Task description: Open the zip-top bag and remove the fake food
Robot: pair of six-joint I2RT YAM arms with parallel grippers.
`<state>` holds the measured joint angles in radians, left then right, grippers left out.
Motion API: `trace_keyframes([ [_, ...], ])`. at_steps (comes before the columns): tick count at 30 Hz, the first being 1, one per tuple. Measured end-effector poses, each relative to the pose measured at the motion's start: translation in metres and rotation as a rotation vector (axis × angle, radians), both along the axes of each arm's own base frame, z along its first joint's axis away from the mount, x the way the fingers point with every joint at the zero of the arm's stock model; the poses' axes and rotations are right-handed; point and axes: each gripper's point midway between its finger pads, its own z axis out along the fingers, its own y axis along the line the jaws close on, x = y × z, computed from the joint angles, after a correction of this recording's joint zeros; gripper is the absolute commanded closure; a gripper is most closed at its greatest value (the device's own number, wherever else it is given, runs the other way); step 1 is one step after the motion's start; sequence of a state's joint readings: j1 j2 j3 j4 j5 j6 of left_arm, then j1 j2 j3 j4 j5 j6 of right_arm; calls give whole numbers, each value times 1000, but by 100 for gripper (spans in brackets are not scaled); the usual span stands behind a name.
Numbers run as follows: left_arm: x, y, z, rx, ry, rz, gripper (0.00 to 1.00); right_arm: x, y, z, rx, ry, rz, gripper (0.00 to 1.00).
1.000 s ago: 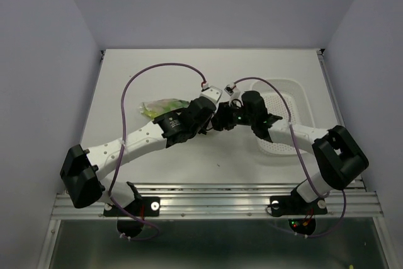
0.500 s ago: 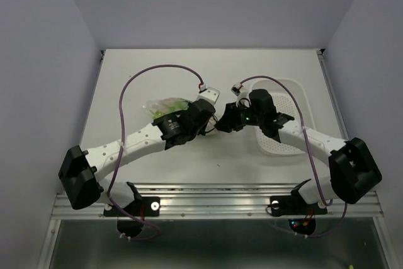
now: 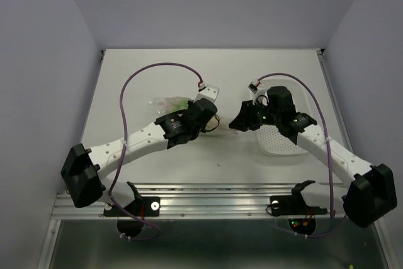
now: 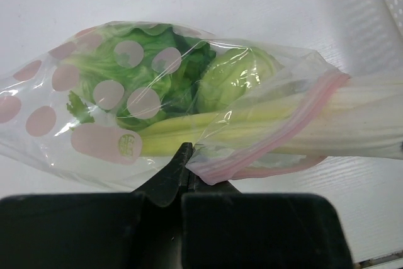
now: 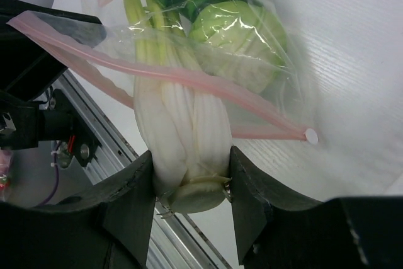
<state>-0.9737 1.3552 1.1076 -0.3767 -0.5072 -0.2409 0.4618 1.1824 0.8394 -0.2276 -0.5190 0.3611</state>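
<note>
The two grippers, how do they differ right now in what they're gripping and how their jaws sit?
The left gripper pinches thin plastic of the zip-top bag beside its pink zip strip; the right gripper clamps the pale stalk poking out of the bag's mouth. The left gripper's jaws meet fully; the right gripper's are held apart by the stalk's thick base. Both grip at the bag's open end.

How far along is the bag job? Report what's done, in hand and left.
Done: the zip-top bag is open, its pink strip parted. In hand: the left gripper pinches the bag's edge by the strip; the right gripper grips the pale base of the stalk vegetable, partly out of the mouth. Left: draw it fully out, then the green leafy pieces inside.
</note>
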Motion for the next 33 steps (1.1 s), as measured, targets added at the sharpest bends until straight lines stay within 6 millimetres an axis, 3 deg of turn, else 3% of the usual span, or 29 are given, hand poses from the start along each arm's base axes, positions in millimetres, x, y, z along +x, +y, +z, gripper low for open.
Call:
trace_keyframes([
  [10, 7, 0, -8, 43, -2, 23, 100, -7, -15, 10, -58, 18, -21, 99],
  [16, 10, 1, -6, 42, -19, 41, 100, -5, -32, 51, -96, -64, -67, 99],
  [33, 21, 3, 3, 28, -68, 74, 100, -29, -79, 139, -169, -237, -204, 99],
])
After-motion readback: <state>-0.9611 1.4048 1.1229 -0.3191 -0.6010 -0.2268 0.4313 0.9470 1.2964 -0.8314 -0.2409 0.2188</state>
